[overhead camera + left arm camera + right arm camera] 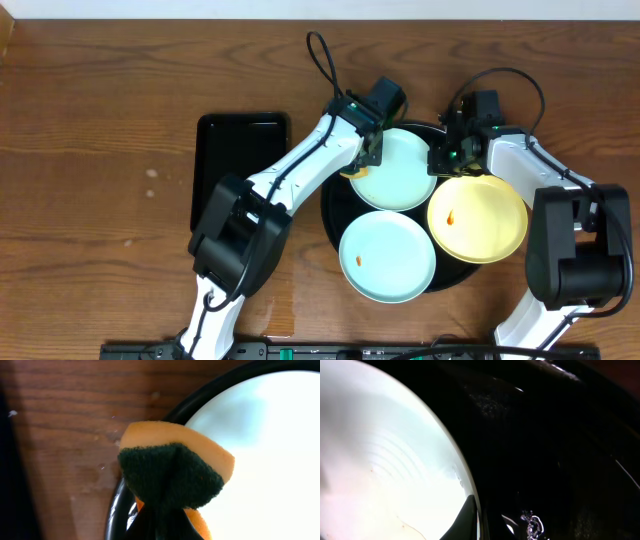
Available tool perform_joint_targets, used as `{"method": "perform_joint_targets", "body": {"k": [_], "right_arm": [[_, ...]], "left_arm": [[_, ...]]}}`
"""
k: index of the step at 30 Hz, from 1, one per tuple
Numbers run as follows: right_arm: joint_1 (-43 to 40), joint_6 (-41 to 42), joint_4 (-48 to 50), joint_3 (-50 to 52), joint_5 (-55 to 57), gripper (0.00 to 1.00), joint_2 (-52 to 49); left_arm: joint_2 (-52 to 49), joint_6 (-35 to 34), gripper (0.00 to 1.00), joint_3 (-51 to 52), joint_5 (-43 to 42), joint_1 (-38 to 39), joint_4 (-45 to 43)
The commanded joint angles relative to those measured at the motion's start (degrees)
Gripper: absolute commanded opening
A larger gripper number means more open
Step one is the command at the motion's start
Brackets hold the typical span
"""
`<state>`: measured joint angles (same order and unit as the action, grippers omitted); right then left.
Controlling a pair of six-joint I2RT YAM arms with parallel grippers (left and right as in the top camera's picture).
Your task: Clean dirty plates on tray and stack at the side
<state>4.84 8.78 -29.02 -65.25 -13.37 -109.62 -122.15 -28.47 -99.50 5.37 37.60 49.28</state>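
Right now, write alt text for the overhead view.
On a round black tray sit three plates: the back mint plate, plus the front mint plate and yellow plate, both orange-spotted. The left end effector holds a sponge at the back plate's left edge; the right end effector is at its right edge.

Three plates (388, 257) on tray (335, 210)

The left arm (298, 168) and right arm (518, 160) look alike: white shells, bulky black joints. A thin black cable (322, 58) loops off each, and tiny green lights glow near the black left tool (362, 160) and right tool (441, 160).
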Motion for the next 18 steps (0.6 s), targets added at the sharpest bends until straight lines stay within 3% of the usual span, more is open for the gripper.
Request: {"method": "perform_joint_targets", "body": {"k": [1,7,18], "right_arm": [[0.22,1.05,-0.81,1.73,9.11,0.01,-0.33],[0.24,0.76,-2.34,1.73,9.46,0.01,4.07],[1.18,-2.78,-4.72,1.73,13.53,0.01,13.97]], "left_arm": [[2.99,0.33,0.08,-1.27,1.77,-1.09,2.6],[10.99,0.17,0.08,-1.25,1.77,-4.83,9.11],[21.53,2.56,0.08,5.55,1.46,-20.7,17.49]]}}
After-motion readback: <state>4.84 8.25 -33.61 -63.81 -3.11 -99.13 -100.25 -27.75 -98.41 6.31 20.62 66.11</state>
